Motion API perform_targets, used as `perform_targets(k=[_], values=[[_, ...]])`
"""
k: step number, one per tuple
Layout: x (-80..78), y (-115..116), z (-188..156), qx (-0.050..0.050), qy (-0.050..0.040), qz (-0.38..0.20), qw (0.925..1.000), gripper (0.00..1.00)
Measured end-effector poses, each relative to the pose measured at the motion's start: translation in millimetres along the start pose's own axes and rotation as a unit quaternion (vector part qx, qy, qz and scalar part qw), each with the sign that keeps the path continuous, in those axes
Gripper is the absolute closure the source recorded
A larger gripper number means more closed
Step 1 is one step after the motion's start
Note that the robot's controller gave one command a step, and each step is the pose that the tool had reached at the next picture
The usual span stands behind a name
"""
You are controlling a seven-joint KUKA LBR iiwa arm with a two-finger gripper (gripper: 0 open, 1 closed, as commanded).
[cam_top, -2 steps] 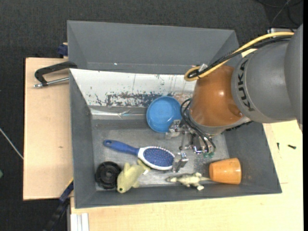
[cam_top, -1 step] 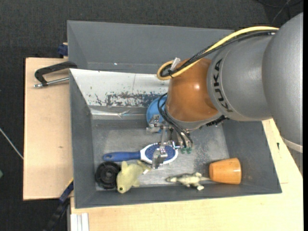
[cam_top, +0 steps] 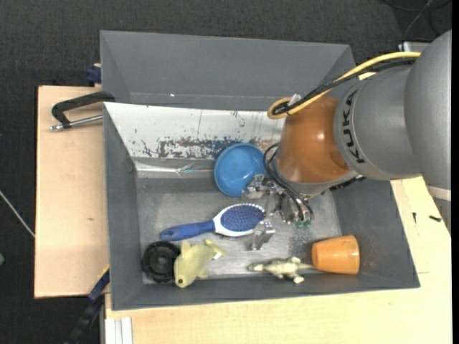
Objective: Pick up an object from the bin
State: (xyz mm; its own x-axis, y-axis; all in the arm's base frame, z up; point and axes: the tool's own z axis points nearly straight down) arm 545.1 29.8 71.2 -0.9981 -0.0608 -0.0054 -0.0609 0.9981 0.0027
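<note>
Camera view: 1x brush (cam_top: 231,221), 1x cup (cam_top: 336,255)

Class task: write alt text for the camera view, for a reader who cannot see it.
A robot arm reaches into a grey bin, ending just right of a blue brush. A blue bowl lies behind; along the front lie a black ring, a pale yellow thing, a toy lizard and an orange cup.

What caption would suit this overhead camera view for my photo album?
Robot arm in a grey bin, its tip beside a blue hairbrush, with a blue bowl and orange cup nearby.
</note>
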Motion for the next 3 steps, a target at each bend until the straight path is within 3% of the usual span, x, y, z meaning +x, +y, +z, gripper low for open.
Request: perform_targets(k=[1,2,3], values=[[-1.3,2.0,-2.3,0.000,0.0011,-0.001,1.0000,0.00],[-4.3,1.1,-4.4,0.001,-0.0041,0.000,1.0000,1.00],[-7.3,1.8,-78.1,0.001,-0.0032,-0.001,1.0000,1.00]])
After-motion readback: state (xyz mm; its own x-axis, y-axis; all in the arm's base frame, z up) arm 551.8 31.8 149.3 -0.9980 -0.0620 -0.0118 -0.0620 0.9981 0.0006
